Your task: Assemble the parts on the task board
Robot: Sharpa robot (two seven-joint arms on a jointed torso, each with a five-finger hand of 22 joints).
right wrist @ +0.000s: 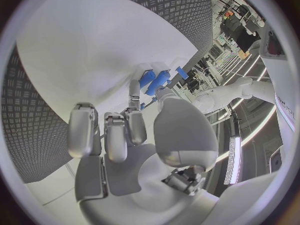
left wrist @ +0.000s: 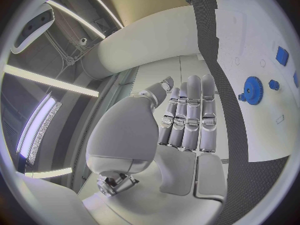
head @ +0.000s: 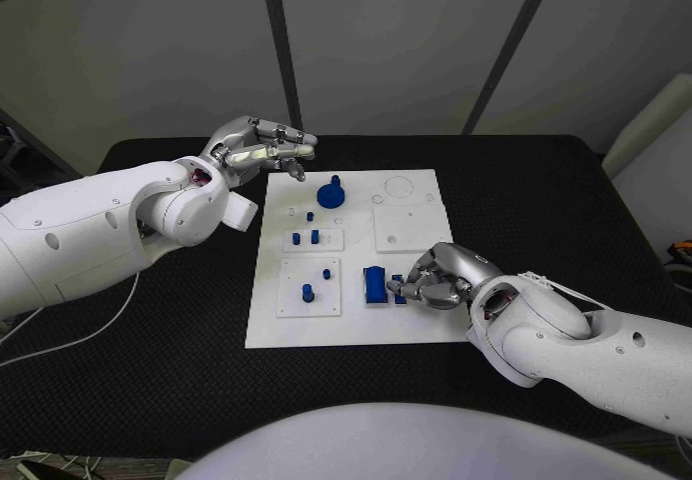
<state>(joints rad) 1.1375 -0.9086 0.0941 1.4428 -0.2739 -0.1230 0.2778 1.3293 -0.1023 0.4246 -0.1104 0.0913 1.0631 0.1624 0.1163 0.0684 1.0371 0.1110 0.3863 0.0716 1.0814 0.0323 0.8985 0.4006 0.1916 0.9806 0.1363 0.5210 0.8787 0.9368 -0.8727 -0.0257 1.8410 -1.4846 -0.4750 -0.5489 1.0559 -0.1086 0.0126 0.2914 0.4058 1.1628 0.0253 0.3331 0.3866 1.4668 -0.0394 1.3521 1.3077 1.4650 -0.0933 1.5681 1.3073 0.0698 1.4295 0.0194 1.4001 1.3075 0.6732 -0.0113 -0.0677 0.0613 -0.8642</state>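
Right hand (head: 437, 279) sits curled by the blue block (head: 375, 284) mid-board, grip unclear, while left hand (head: 263, 146) hovers empty, fingers straight, off the task board (head: 408, 320) far-left edge.

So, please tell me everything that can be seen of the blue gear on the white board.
The round blue gear with fine teeth looks like matte plastic. A small blue knob or peg sits at its far edge, seen in the head view; the left wrist view shows the toothed rim. It lies flat on the white rectangular task board, in the far part towards the left robot hand. That robot hand hovers beside it, and does not touch the gear.
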